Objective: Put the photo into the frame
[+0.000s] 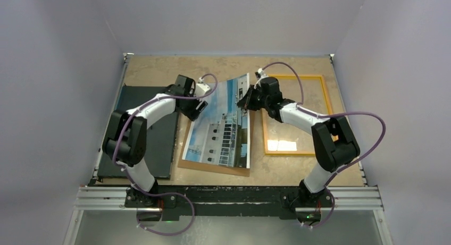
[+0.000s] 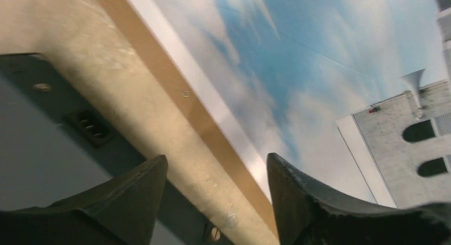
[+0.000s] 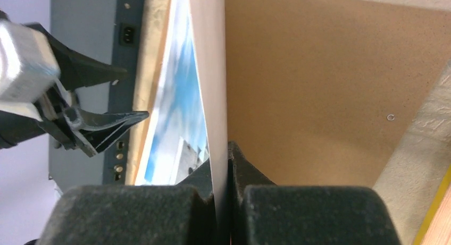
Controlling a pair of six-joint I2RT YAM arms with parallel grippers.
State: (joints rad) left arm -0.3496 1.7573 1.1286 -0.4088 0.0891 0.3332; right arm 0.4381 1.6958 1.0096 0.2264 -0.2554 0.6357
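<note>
The photo (image 1: 220, 123), a white building under blue cloudy sky, lies mid-table on a brown backing board (image 1: 213, 168). My right gripper (image 1: 243, 101) is shut on the photo's right edge near its far corner. The right wrist view shows the sheet (image 3: 210, 69) pinched edge-on in that gripper (image 3: 226, 149) and lifted off the board (image 3: 319, 85). My left gripper (image 1: 194, 109) stands open at the photo's left edge. In the left wrist view it (image 2: 215, 170) holds nothing, one finger over the print (image 2: 298, 59). The yellow-orange frame (image 1: 298, 76) lies flat to the right.
A black flat board (image 1: 143, 133) lies along the table's left side, under my left arm. Its edge with a socket shows in the left wrist view (image 2: 42, 149). The frame's corner (image 3: 436, 213) lies just right of the brown board. White walls enclose the table.
</note>
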